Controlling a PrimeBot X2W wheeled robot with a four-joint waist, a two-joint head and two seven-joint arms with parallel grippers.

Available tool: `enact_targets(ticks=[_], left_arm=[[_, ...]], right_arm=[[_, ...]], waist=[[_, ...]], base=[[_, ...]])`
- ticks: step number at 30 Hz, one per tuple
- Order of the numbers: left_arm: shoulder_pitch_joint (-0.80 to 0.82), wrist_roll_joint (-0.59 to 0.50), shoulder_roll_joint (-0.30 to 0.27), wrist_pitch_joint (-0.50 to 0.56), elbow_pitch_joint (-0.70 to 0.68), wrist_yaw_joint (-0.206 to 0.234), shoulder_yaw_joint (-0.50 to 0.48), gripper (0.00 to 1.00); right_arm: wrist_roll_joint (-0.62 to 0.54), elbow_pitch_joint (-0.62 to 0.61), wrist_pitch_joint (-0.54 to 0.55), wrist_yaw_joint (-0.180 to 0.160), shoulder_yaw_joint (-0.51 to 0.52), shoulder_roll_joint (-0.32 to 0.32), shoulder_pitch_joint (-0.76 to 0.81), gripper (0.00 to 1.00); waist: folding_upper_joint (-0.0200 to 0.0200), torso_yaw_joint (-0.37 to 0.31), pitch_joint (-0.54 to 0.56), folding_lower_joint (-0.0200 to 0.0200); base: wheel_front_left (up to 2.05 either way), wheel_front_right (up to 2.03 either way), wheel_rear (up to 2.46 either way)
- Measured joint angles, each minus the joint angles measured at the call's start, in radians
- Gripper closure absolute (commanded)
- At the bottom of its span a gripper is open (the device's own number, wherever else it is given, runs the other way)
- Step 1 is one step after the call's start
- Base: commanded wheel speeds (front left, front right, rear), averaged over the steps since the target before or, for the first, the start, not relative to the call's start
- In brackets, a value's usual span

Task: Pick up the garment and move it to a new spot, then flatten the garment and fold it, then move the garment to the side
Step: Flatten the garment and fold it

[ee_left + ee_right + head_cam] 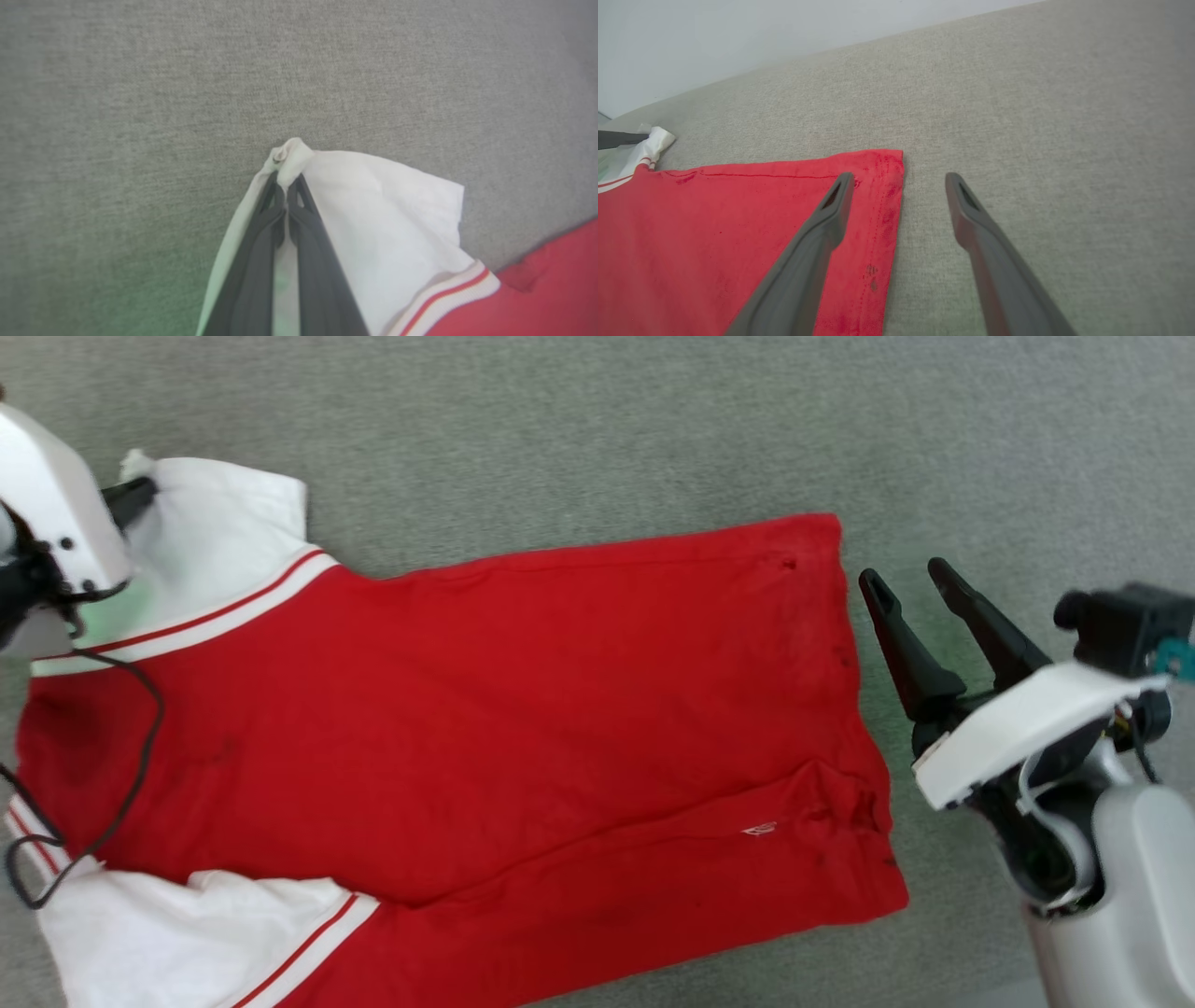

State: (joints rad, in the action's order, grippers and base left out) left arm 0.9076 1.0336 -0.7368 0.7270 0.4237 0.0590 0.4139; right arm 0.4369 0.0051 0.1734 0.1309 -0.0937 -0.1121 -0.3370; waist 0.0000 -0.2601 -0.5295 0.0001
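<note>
Grey fabric surface (653, 420) carries the garment (523, 709), spread mostly flat, hem toward the robot's right, white sleeves toward its left. Right gripper (906, 577) sits just beside the garment's hem, fingers wide apart, holding nothing. Left gripper (286, 184) is at the garment's far sleeve (373, 210), fingers pinched together on its outer corner.

Light was bright, even and diffuse; shadows were faint and soft-edged. The white sleeve (224, 523) read nearly blown out at 10 o'clock in head view. A green cast lay on the grey fabric surface (140, 289) at 7 o'clock in left wrist view. Left fingers (252, 270) and right fingers (999, 261) blurred toward 6 o'clock. Right wrist horizon ran tilted.
</note>
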Motion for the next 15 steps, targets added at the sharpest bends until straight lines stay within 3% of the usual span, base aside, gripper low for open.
enact_targets(ticks=[10, 15], left_arm=[[0.032, -0.063, 0.073, -0.108, -0.093, -0.046, 0.043, 1.00], [0.046, -0.090, 0.090, -0.136, -0.159, -0.055, 0.063, 1.00]], right_arm=[[0.064, 0.126, 0.487, 0.000, 0.021, -0.128, -0.195, 0.00], [0.053, 0.192, 0.611, 0.000, 0.034, -0.138, -0.266, 0.00]], waist=[[0.0000, 0.115, 0.040, 0.0000], [0.0000, 0.175, 0.031, 0.0000]], base=[[0.00, 0.00, 0.00], [0.00, 0.00, 0.00]])
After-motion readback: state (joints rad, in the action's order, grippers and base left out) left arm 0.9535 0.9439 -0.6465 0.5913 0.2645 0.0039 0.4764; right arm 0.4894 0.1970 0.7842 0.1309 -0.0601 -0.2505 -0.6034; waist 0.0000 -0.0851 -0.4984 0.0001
